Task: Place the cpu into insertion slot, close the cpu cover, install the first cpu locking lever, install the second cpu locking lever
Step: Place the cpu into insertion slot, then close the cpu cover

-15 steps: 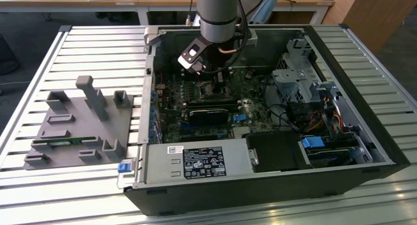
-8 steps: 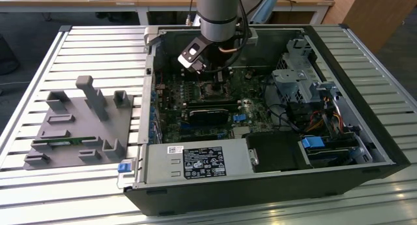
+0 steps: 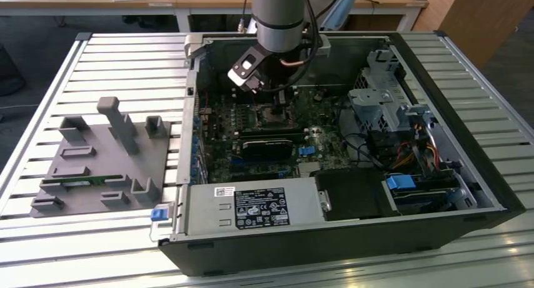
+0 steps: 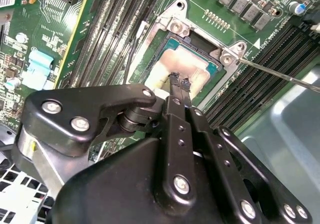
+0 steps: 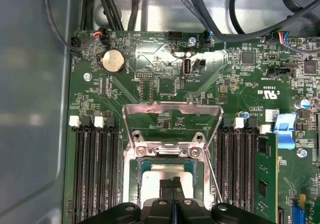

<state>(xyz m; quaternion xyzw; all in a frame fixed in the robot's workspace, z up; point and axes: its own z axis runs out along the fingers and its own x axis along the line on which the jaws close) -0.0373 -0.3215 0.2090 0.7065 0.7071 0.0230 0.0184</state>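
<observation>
Outside, in the exterior view, my arm (image 3: 279, 19) hung over the open case (image 3: 467, 175). In the second wrist view my claw (image 4: 176, 79), fingers pressed together, pointed at the cpu (image 4: 192, 66) lying in the slot (image 4: 197, 44). In the first wrist view the cover (image 5: 172, 109) stood open beyond the slot.

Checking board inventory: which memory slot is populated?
The one beside the blue clip: it holds a green module; the rest are empty black.
</observation>
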